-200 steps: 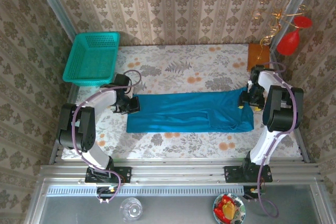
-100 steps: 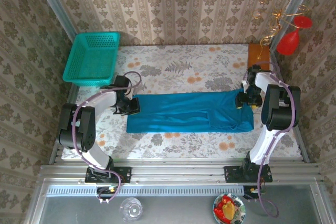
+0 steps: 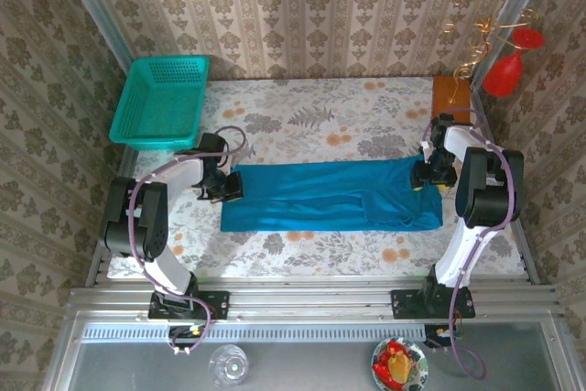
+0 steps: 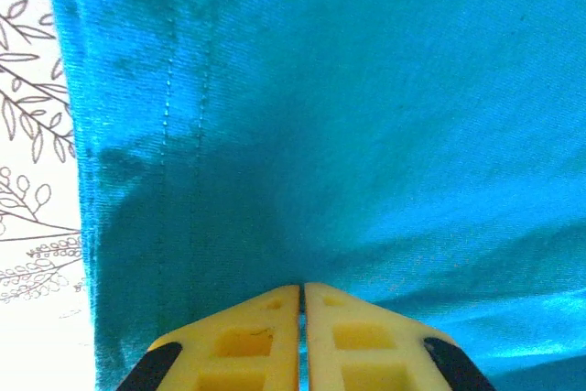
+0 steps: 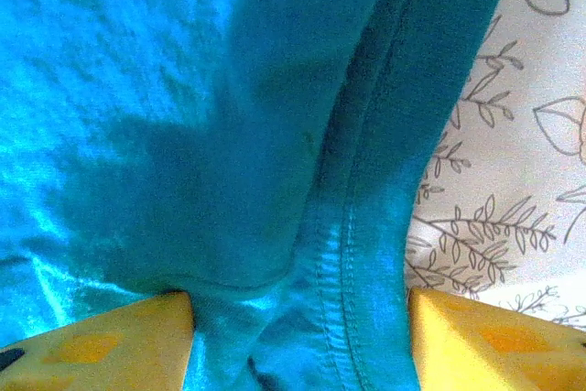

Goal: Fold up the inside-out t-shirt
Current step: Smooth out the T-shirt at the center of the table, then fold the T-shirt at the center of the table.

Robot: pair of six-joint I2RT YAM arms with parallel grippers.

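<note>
Left fingers (image 4: 261, 341) clamp one end of the t-shirt (image 3: 330, 194), apparently anchoring it; right fingers (image 5: 101, 341) stand apart astride the opposite hem, seemingly poised to grip.

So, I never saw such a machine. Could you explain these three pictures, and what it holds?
These are two robot arms bolted at the table's near edge. The wide picture is from a camera above and behind them; the two close ones are from wrist cameras. On the flowered table lies a blue-teal t-shirt in a long band, with a teal mesh basket at the far left corner. The left tool is shut, pinching the shirt's left end. The right tool is open, straddling the right hem.
</note>
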